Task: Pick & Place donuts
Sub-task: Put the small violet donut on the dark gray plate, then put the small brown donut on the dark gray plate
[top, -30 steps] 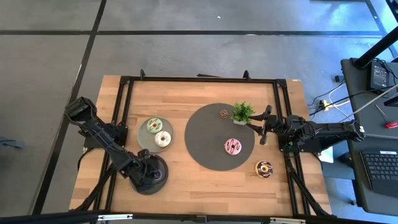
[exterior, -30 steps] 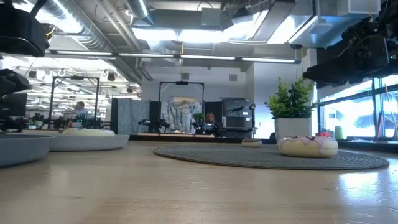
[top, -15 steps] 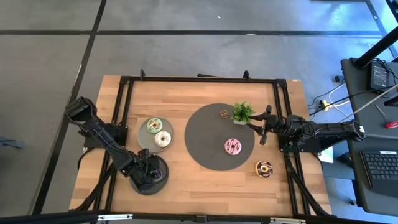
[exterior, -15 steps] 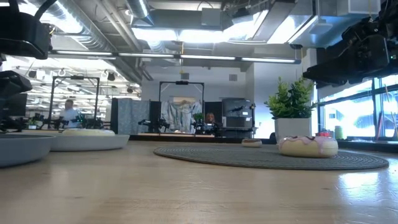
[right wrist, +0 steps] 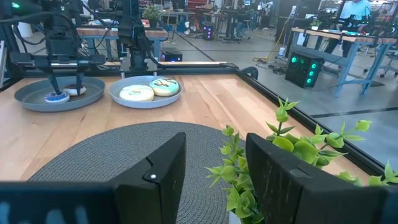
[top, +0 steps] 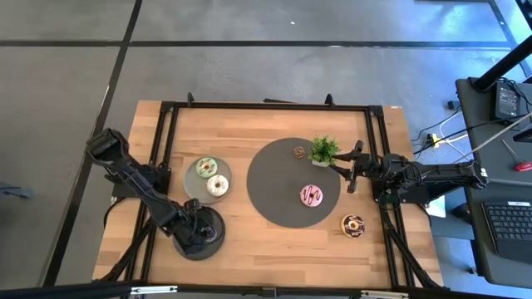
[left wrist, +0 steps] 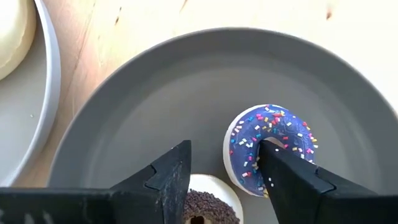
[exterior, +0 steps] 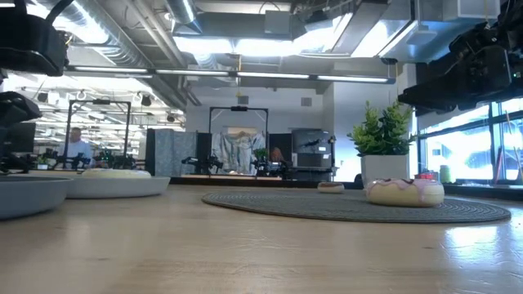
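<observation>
Over the grey plate (left wrist: 124, 106) at the table's near-left corner, the left gripper (left wrist: 227, 180) hangs low with its two dark fingers spread apart, pinching nothing. A blue sprinkled donut (left wrist: 270, 146) lies on the plate, tilted up on one side, its edge just touching one finger (left wrist: 292, 180). A chocolate-sprinkled donut (left wrist: 208, 208) sits beside it, between the fingers. This looks like the placing step, with the blue donut set down or just released; the next move probably calls for lifting the arm straight up so the finger does not drag the donut along. Just beyond this plate, a second grey plate (top: 189, 178) holds a pale-green donut (top: 206, 168) and a cream donut (top: 218, 186). Farther right of the plates, a dark round mat (top: 274, 183) carries a pink donut (top: 312, 196), a tiny brown donut (top: 298, 151) and a small potted plant (top: 324, 150). Another chocolate donut (top: 352, 224) lies on bare wood past the mat. The right gripper (top: 355, 170) waits beside the plant, fingers parted and empty.
</observation>
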{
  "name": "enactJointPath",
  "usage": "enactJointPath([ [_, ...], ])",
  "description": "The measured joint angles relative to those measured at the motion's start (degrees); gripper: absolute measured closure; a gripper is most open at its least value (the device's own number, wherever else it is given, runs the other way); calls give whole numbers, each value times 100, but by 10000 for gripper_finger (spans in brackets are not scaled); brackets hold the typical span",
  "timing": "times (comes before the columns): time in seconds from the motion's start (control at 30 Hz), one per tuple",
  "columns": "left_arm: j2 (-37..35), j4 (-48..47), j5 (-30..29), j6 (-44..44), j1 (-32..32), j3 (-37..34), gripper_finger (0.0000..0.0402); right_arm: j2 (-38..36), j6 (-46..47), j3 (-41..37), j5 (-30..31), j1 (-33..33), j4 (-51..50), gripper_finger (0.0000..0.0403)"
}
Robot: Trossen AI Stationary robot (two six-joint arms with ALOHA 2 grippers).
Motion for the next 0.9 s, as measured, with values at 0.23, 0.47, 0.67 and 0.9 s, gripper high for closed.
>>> enactJointPath([
  [0.23,-362,-41,-2,81,0,0,217,-1,-2,0,2,0,0,234],
  [0.47,-757,-170,-275,253,7,2,217,-2,-12,0,2,1,2,234],
  [0.67,-871,792,-1956,1485,536,4,219,0,2,0,2,0,2,234],
  [0.9,-866,2666,-1430,4045,1858,4,219,-2,75,0,2,2,2,234],
])
